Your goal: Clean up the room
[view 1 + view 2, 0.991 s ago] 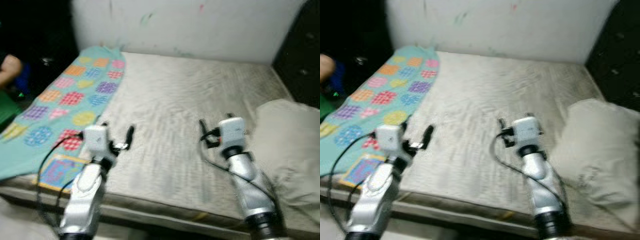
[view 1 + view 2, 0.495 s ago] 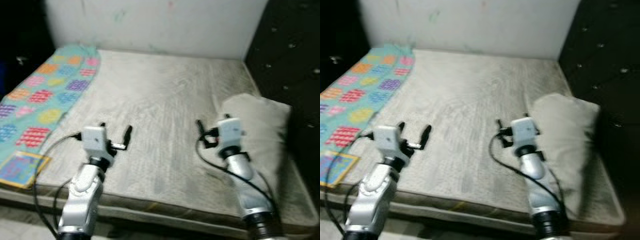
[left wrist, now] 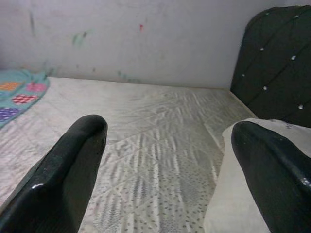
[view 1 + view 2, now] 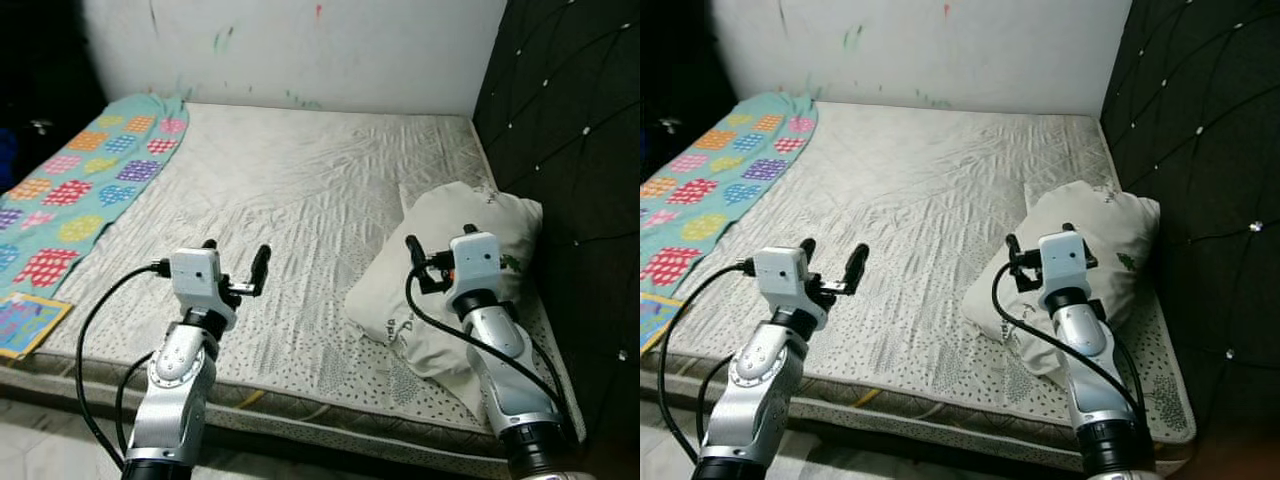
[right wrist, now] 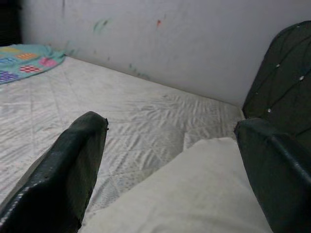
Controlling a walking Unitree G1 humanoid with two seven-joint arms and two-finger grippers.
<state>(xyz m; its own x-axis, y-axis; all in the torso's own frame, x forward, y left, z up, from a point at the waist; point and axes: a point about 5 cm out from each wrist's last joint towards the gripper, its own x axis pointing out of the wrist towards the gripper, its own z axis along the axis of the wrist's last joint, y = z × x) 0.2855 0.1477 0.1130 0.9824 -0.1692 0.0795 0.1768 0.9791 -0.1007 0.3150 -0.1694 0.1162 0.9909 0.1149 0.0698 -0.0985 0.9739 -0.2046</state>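
White and soft, the pillow lies askew at the bed's headboard-side edge, near its front corner. The right pincer hangs over it, jaws wide, empty. The left pincer, also wide, is above the front edge. A shallow pinch could slip off the slack cover; a pull might drag the pillow overboard.

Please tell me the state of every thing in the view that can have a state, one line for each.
Left end effector: open, holding nothing, above the mattress.
Right end effector: open, holding nothing, over the pillow.
Pillow: lying crumpled by the headboard.
Patterned blanket: spread flat.
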